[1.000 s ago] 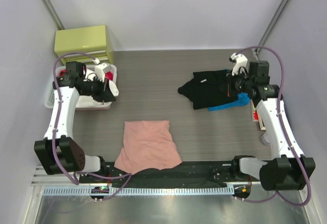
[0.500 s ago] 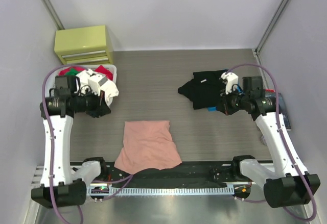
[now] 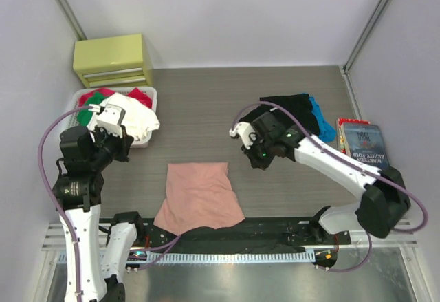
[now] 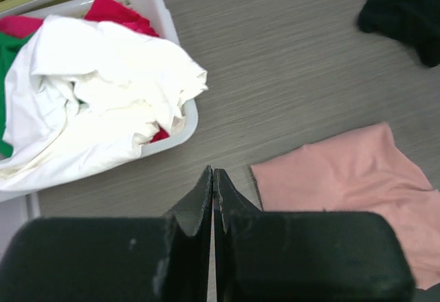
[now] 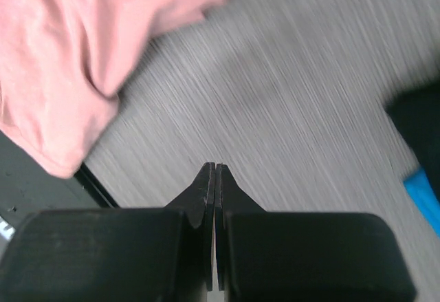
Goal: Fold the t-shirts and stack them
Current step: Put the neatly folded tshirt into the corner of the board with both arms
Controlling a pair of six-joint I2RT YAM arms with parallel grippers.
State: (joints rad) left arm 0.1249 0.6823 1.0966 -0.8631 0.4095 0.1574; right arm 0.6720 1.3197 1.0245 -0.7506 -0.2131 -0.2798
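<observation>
The right arm [image 3: 323, 159] covers part of the crumpled black tee [image 3: 299, 104]. The salmon-pink tee [image 3: 199, 195] lies lengthwise from the desk's [image 3: 206, 109] near edge toward its far edge. The left gripper [image 4: 213, 178] and right gripper [image 5: 215, 171] are pinched closed and empty.

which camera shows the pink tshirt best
Top external: the folded pink t-shirt lies flat with nearly its whole outline in view. Left wrist shows only part of it, cut off by the frame's right edge. Right wrist shows just a blurred section at upper left.
</observation>
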